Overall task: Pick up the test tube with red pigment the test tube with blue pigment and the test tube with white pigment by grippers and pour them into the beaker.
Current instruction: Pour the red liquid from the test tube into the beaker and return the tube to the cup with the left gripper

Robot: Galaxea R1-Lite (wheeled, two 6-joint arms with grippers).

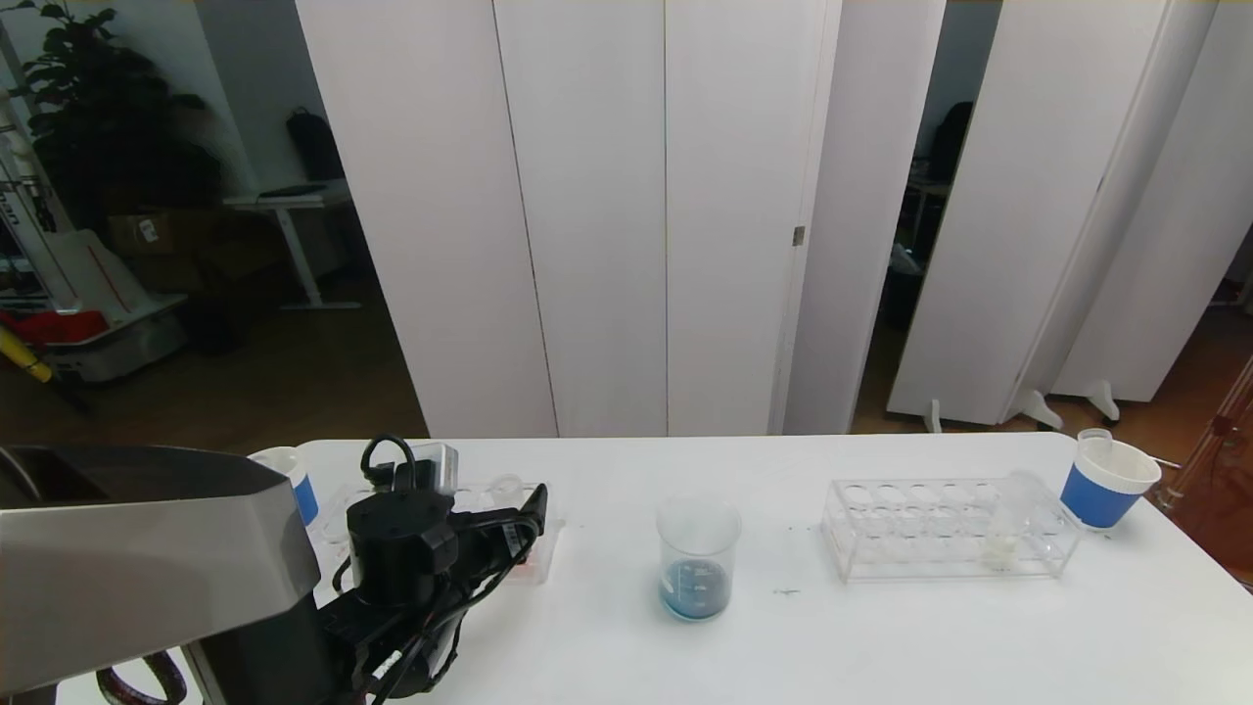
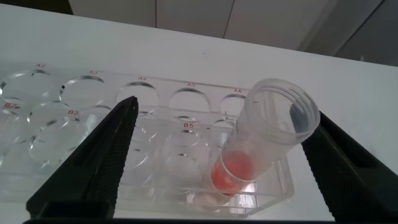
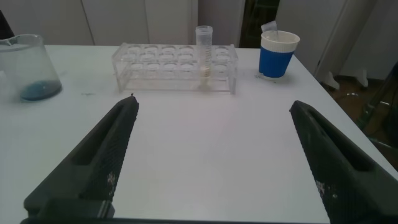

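Bare white table (image 1: 881,646) fills the lower centre and right of the head view, interrupted only by the clear glass beaker (image 1: 697,558) at centre, the clear plastic rack (image 1: 945,529) right of it and the blue-and-white cup at the far right.

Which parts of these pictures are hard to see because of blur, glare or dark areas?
Head view: the room behind the white panels is dark, and the clear rack almost blends into the white table. Left wrist view: the near gripper fingers look soft, while the test tube with red pigment is clearer. Right wrist view: the beaker is cut at the edge.
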